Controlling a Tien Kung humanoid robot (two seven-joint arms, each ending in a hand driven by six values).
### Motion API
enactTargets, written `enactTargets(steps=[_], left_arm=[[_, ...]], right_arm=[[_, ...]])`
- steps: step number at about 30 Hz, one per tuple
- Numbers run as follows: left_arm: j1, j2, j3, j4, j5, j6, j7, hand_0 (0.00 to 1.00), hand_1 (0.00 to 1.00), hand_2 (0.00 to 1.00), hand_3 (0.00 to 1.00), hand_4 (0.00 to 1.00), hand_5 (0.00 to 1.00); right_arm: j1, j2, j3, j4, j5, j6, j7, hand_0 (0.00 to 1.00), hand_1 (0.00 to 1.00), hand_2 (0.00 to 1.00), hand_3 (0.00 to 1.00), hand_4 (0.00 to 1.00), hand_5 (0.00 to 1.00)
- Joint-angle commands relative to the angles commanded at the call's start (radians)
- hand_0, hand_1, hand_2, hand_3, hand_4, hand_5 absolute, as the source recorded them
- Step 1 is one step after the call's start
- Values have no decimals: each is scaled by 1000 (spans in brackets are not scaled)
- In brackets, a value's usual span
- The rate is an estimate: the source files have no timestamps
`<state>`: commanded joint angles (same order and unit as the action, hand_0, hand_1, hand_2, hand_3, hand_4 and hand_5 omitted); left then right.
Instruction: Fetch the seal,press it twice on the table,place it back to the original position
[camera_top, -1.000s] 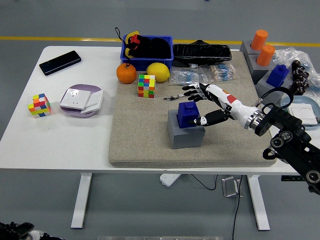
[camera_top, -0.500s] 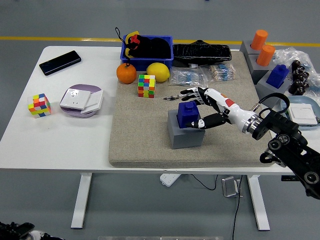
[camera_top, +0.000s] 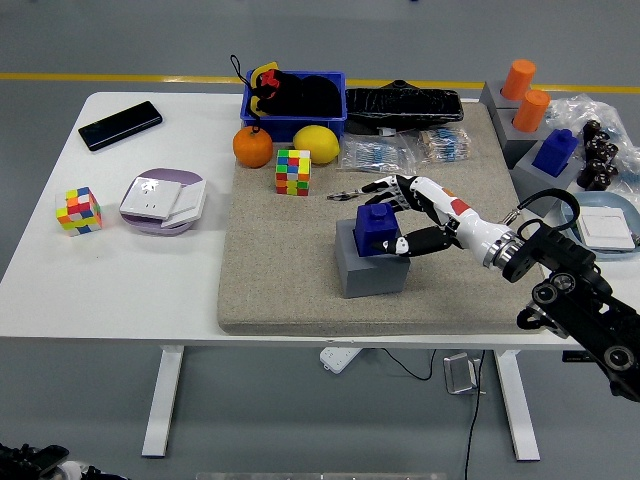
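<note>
Blue seal (camera_top: 377, 229) seated upright on grey block (camera_top: 370, 262) near centre of beige mat (camera_top: 290, 280), right hand (camera_top: 415, 215) alongside seal, fingers (camera_top: 385, 188) spread around it, thumb at its base, firm grasp not confirmable.

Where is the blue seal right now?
Head view: the blue seal sits on the grey block mid-mat, right hand around it.

Bare mat (camera_top: 280, 270) left of seal (camera_top: 376, 226)
</note>
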<state>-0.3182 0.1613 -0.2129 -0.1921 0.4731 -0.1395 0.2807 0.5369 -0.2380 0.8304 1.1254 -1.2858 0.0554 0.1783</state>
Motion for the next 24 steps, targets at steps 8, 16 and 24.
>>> enactTargets(steps=[8, 16, 24], left_arm=[[1, 0, 0, 0, -1, -1, 0, 721, 691, 681, 749, 685, 258], [-1, 1, -5, -1, 6, -2, 2, 721, 691, 681, 747, 685, 258], [-3, 3, -7, -1, 10, -3, 2, 720, 691, 681, 750, 686, 257]], right_arm=[[-1, 0, -7, -7, 1, -4, 1, 612, 527, 546, 644, 830, 2], [0, 1, -13, -8, -3, -15, 5, 584, 491, 497, 582, 814, 2], [2, 1, -21, -5, 1, -32, 14, 534, 400, 408, 434, 780, 2]])
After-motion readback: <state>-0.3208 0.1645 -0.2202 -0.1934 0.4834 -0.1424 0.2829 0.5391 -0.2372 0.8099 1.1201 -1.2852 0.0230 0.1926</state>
